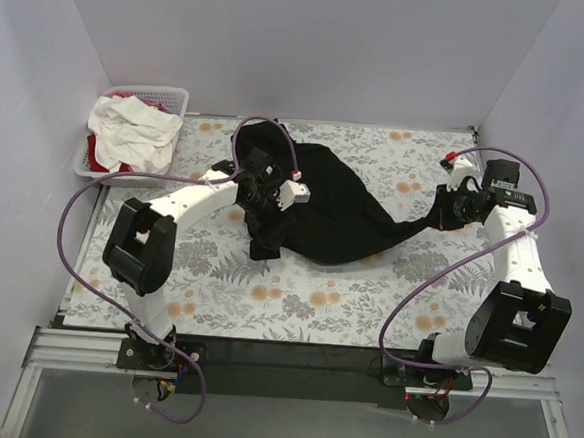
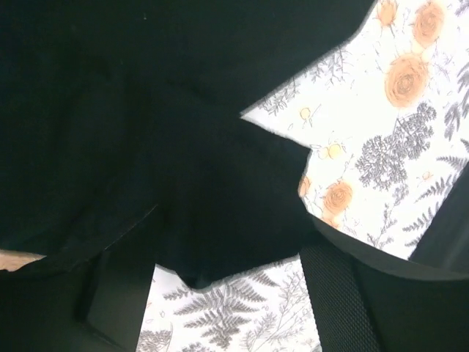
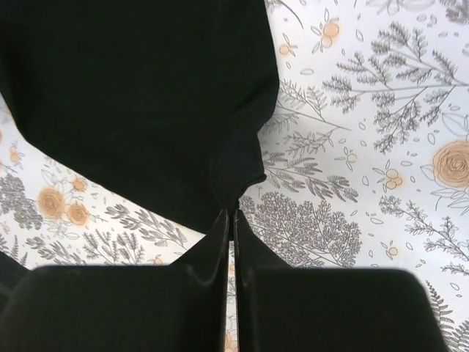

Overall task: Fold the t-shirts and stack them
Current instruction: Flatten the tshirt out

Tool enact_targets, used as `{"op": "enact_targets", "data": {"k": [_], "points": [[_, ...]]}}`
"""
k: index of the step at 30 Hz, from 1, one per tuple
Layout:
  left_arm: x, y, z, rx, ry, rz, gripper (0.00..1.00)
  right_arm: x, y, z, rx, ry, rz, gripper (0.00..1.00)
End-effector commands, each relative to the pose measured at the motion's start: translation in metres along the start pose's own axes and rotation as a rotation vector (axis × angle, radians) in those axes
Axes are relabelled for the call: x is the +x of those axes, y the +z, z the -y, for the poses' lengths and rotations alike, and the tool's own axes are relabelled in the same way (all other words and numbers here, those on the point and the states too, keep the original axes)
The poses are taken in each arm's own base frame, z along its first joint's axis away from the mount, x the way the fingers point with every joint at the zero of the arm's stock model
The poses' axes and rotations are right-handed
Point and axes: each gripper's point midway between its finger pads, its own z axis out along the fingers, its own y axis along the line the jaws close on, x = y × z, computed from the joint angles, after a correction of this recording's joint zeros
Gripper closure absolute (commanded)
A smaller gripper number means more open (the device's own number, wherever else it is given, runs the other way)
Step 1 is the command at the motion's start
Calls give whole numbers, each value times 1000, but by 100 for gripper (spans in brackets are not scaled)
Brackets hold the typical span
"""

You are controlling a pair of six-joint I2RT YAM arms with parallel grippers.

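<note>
Visitor: Trouble from there, as you judged it?

Robot: Slipping, mostly. My left gripper (image 1: 271,210) had its fingers (image 2: 117,293) spread wide, and the black shirt (image 1: 338,207) only lay beneath them. Had I lifted then, I think that end would have stayed behind on the table (image 1: 296,310). My right gripper (image 3: 233,214) was pinched tight on one thin corner. A hard pull could have yanked that corner loose, or dragged the whole bunch rightward instead of spreading it.

Visitor: Where did the shirts lie?

Robot: The other shirts (image 1: 133,126), white and red, sat heaped in the basket (image 1: 170,95) at the far left corner. The black shirt was mid-table and crumpled, its bulk at my left and a narrow tail drawn out toward my right. It wasn't flat, so no fold looked possible yet.

Visitor: And your arms?

Robot: The left reached in over the heap with its wrist above the cloth. The right stretched forward along the right edge, its wrist turned inward toward the tail.
</note>
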Motion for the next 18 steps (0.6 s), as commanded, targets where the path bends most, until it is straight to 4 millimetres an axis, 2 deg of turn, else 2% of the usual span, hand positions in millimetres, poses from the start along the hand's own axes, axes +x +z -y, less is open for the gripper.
{"op": "enact_targets", "data": {"k": [1, 2, 3, 4, 7, 8, 12, 14, 17, 18], "points": [[4, -45, 25, -10, 4, 80, 29, 9, 4, 12, 49, -38, -20, 99], [13, -47, 28, -30, -4, 82, 29, 12, 5, 16, 64, -41, -26, 99], [11, -51, 27, -73, -1, 128, 29, 14, 8, 18, 74, -41, -28, 99], [31, -52, 36, -94, -20, 125, 29, 14, 8, 21, 83, -44, -26, 99], [31, -62, 39, -163, -56, 207, 30, 13, 12, 32, 124, -38, -31, 99], [40, -58, 41, -166, -84, 199, 33, 13, 14, 36, 135, -32, -41, 99], [53, -51, 65, -63, -54, 173, 68, 5, 18, 39, 128, -17, -33, 99], [62, -39, 72, -35, -49, 131, 67, 3, 20, 41, 125, -12, -32, 99], [55, -30, 58, -112, -33, 138, 58, 6, 22, 42, 126, -5, -42, 99], [48, -27, 54, -119, -16, 148, 55, 6, 23, 42, 125, -4, -44, 99]]}}
